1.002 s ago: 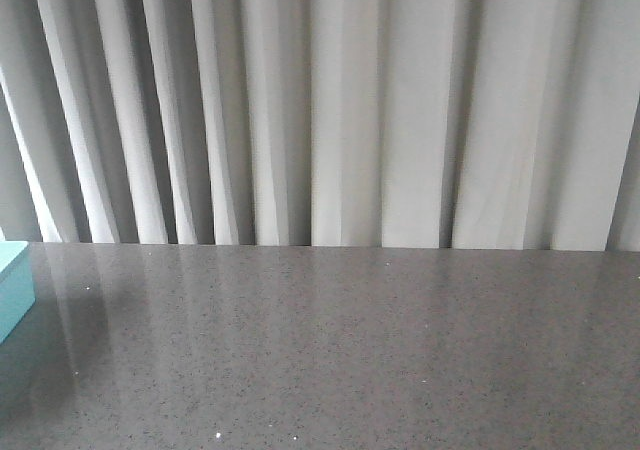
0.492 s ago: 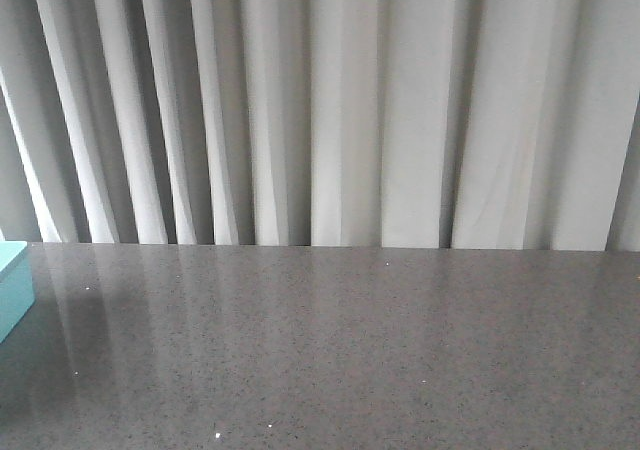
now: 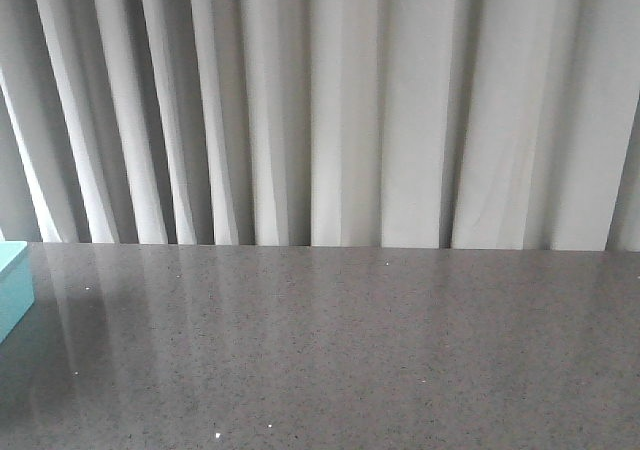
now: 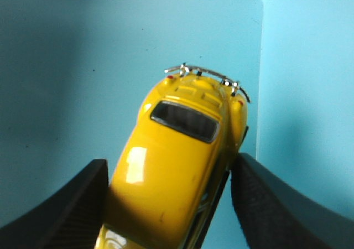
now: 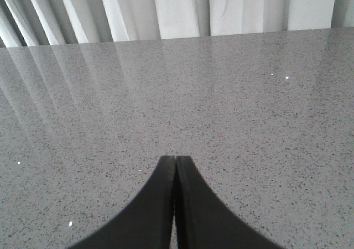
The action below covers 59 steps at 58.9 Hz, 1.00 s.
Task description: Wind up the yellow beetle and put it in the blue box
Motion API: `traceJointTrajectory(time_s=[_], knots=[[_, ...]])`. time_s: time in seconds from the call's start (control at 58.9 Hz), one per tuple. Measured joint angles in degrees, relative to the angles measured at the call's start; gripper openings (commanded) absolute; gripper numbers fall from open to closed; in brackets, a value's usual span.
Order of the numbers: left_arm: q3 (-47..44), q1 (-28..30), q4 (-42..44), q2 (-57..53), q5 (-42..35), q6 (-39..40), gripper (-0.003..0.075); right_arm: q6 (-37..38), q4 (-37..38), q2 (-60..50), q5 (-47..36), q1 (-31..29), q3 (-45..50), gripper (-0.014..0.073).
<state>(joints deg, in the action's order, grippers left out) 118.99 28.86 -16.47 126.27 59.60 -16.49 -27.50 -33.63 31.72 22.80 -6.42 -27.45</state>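
Observation:
The yellow beetle (image 4: 171, 171) sits between the black fingers of my left gripper (image 4: 170, 160), roof toward the camera and chrome bumper pointing away. The fingers press against both of its sides. The beetle is inside the blue box (image 4: 66, 66), close to an inner corner, with turquoise floor and walls all around it. In the front view only a corner of the blue box (image 3: 12, 285) shows at the left edge; the beetle and both arms are out of that view. My right gripper (image 5: 175, 159) is shut and empty, well above the table.
A grey speckled table (image 3: 350, 350) runs back to a white pleated curtain (image 3: 340, 110) along its far edge. The right wrist view shows the same table top (image 5: 221, 94) and curtain.
The visible corner of the blue box has not moved in the front view. My left gripper has moved down and turned, outside that view.

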Motion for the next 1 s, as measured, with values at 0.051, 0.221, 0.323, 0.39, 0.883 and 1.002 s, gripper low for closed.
traceJointTrajectory(time_s=[0.051,0.221,0.323,0.39,0.883,1.002], knots=[[0.0,0.0,0.0,-0.2,0.2,0.7,0.0499,0.0,0.0,0.0,0.0,0.0,0.0,-0.0007],[0.0,0.0,-0.1,-1.9,0.0,1.6,0.0482,0.0,0.0,0.0,0.0,0.0,0.0,-0.0007],[0.0,0.0,-1.1,-3.9,-0.5,1.8,0.0461,0.0,0.0,0.0,0.0,0.0,0.0,-0.0007],[0.0,0.0,-2.5,-5.7,-0.2,1.8,0.0431,0.0,0.0,0.0,0.0,0.0,0.0,-0.0007],[0.0,-0.1,-35.1,-25.4,8.6,-6.2,-0.0007,0.0,0.0,0.0,0.0,0.0,0.0,-0.0007],[0.2,-0.1,-39.8,-32.4,11.5,-7.7,-0.0006,0.0,0.0,0.0,0.0,0.0,0.0,-0.0007]])
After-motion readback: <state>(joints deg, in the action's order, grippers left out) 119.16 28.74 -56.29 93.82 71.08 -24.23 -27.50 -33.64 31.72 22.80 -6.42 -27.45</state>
